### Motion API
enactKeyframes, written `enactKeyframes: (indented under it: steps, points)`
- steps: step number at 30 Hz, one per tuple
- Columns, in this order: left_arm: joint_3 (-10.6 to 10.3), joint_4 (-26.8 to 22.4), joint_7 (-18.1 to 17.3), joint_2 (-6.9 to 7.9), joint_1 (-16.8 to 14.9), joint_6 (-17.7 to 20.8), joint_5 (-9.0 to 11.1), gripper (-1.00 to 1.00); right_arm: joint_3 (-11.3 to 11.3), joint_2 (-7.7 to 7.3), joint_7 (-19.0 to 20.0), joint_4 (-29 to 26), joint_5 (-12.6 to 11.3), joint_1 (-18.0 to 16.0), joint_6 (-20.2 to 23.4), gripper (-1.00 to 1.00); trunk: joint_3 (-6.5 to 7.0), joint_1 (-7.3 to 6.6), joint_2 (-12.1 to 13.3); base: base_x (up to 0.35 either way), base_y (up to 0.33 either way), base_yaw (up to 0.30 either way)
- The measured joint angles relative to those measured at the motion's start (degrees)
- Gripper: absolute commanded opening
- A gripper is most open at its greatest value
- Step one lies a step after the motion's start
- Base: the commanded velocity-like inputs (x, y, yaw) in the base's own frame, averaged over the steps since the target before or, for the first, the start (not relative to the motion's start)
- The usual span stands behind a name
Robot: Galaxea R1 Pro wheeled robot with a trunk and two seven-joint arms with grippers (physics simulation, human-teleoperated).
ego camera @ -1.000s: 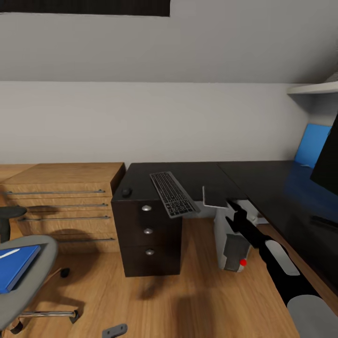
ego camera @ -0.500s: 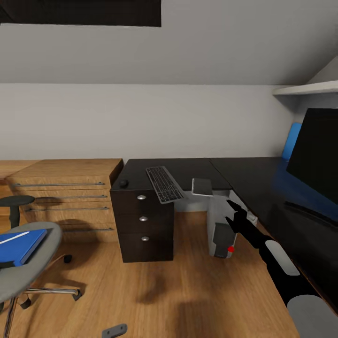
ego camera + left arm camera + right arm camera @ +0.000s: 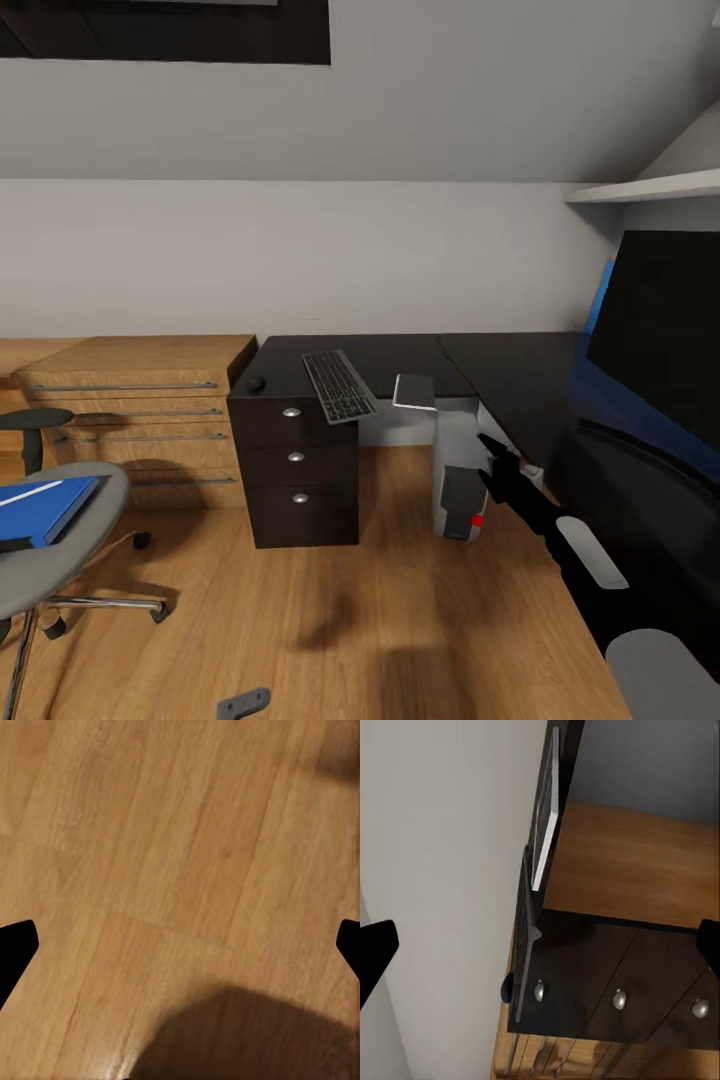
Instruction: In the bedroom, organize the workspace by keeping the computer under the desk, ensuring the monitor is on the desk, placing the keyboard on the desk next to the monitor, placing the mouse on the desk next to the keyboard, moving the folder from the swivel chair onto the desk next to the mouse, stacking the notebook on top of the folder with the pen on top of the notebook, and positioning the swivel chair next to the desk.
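Note:
The black desk (image 3: pixel 400 352) runs along the wall and down the right side. The keyboard (image 3: pixel 338 385) and the dark notebook (image 3: pixel 415 391) both hang over its front edge, and the mouse (image 3: pixel 257 383) sits at its left corner. The monitor (image 3: pixel 665 330) stands on the right wing. Beneath the desk is the grey computer (image 3: pixel 458 485). At the left, the swivel chair (image 3: pixel 55 545) carries the blue folder (image 3: pixel 40 503) with a thin white pen (image 3: pixel 22 493) on it. My right gripper (image 3: pixel 488 462) is open and empty beside the computer. My left gripper (image 3: pixel 180 945) hangs open over bare floor.
A low light-wood shelving unit (image 3: pixel 130 395) adjoins the desk's drawers (image 3: pixel 295 460) on the left. A white shelf (image 3: pixel 640 188) juts from the wall above the monitor. Wooden floor (image 3: pixel 330 610) stretches between the chair and the desk.
The whole head view has shifted, so the camera moved: the desk looks farther off and more of the monitor shows. My right arm stays stretched toward the computer, still open.

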Motion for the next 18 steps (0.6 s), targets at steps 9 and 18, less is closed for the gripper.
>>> enactKeyframes:
  steps: [9,18]
  points:
    - [0.0,0.0,0.0,-0.01,0.0,-1.0,0.0,1.00,3.3,3.77,-0.1,2.1,10.2,0.0,-6.5,1.00,1.43,-1.75,3.2,-0.005,-0.005,0.000]
    - [0.1,0.8,-0.1,0.00,0.0,-1.1,0.2,1.00,3.9,7.13,-0.1,8.1,18.5,0.0,-10.5,1.00,3.05,-3.73,6.8,0.000,0.000,0.000]
